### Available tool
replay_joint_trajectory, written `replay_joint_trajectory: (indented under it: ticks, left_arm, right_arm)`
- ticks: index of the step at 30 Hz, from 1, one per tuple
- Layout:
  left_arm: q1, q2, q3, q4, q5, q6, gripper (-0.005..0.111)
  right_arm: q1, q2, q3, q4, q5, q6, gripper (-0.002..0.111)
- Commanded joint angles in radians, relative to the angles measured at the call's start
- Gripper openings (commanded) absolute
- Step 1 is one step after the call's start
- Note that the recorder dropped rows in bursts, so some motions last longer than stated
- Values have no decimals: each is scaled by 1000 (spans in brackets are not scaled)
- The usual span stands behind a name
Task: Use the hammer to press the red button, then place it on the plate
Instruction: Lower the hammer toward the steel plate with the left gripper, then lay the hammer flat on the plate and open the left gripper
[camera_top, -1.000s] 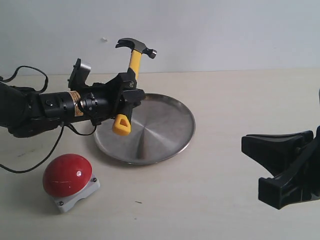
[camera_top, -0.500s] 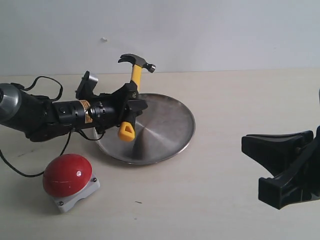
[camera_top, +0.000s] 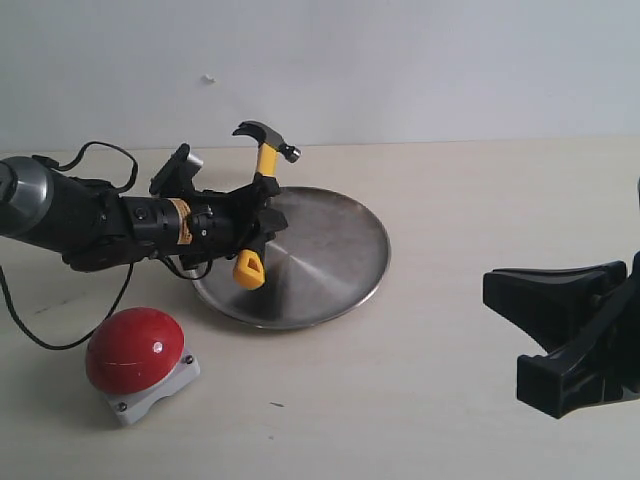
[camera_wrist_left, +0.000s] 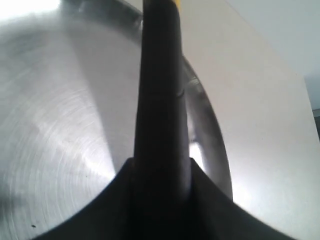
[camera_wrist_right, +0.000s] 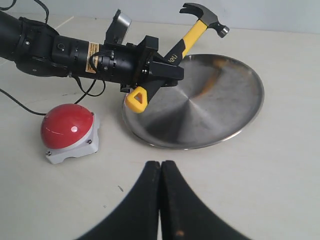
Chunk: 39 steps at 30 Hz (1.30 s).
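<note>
My left gripper is clamped on the hammer, jaws pinching the handle about midway. The yellow butt end hangs low over the near-left part of the plate, and the steel head sticks up above the plate's far rim. From my left wrist view the dark handle runs straight across the brushed metal of the plate, so the tool is over its target, tilted steeply and not lying flat. I cannot tell from here whether the butt touches the steel or hovers just above it.

The red button sits on its grey base on the table, in front of my left arm and well apart from the hammer. Nothing in these views shows whether it has been pressed. Since the hammer is at the plate and away from the button, I judge the pressing step done and the placing step in hand.

What is left: lay the hammer down inside the rim, let go, and draw the arm clear. My right gripper is pinched closed on nothing, parked off to the side.
</note>
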Motion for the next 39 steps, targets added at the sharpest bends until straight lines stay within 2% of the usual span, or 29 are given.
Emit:
replay_joint_trajectory:
  ticks: [1,8,11,13,19,39]
  left_arm:
    - [-14,-12,-15,-32,-22,22,0]
    - [-48,-6,-29,-41,1,24,0]
    - [-67,-6,-48,-45,55,16,0]
    - [-69,-6,-57,-45,99,3,0]
    - [-69,-6,-59,-50,119,-16,0]
    - [-71,58,-61,-39,104,-48,0]
  right_arm:
    - [2,-3,5,-3,-16,-1,0]
    - [2,-3,5,-3,-16,-1,0]
    - [2,-3,5,-3,-16,-1,0]
    - [2,-3,5,0,-16,-1,0]
    - [2,-3,5,0,-16,-1,0]
    - [2,-3,5,-3,-16,-1,0]
